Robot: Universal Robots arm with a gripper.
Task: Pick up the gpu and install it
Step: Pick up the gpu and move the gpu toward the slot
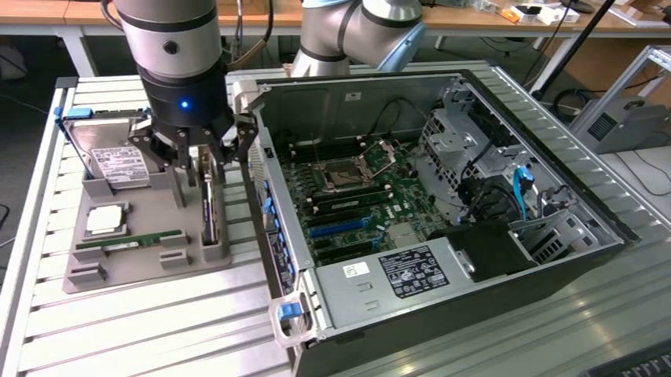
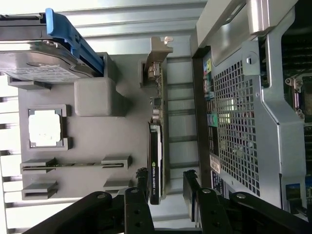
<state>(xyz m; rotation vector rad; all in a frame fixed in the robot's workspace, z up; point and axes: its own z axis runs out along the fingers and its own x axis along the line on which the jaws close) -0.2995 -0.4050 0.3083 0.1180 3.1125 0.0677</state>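
The tool hangs over a grey tray that lies on the slatted metal surface, just beside the open computer case. Its jaws stand partly open and grip nothing. In the wrist view the two black fingers reach down on either side of the graphics card, one close beside it and the other with a clear gap. The graphics card stands on its long edge in a slot along the side of the tray nearest the case. It is a thin dark card with a silvery metal bracket at the end farther from the fingers. On the tray there is also a hard drive with a white label and a blue frame, propped at a tilt at the far end. A square silvery chip lies flat in its own pocket, and a narrow green memory stick sits in holders near the front. The case lies on its side with the panel off, so the circuit board faces up. The wrist view shows the case's perforated metal back running alongside the card.
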